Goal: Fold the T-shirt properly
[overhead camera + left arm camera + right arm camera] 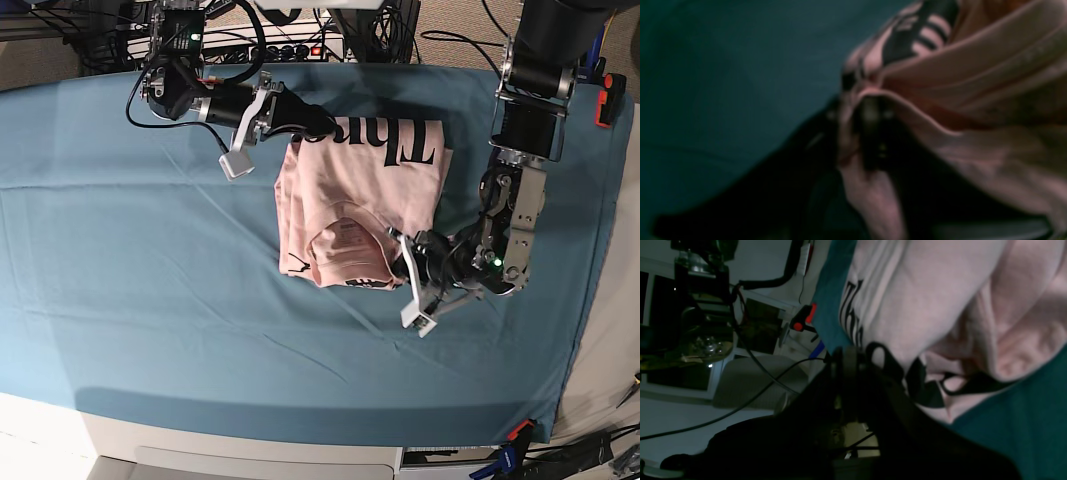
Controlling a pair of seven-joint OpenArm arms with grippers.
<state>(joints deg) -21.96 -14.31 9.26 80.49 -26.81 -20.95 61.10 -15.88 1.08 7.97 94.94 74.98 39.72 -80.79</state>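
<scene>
The pale pink T-shirt (370,190) lies folded into a rough square at the table's middle, black lettering along its far edge. My right gripper (322,125) reaches in from the back left and is shut on the shirt's far left corner. In the right wrist view the T-shirt (923,290) bunches up right against that gripper (848,355). My left gripper (405,255) sits at the shirt's near right corner. The left wrist view is blurred: a hem of the T-shirt (973,66) drapes over one dark finger (873,133), and how the jaws stand does not show.
A teal table cloth (150,280) covers the whole table. Cables and a power strip (300,45) run along the back edge. A red-handled clamp (605,100) grips the right edge, and another clamp (515,432) sits at the front right corner.
</scene>
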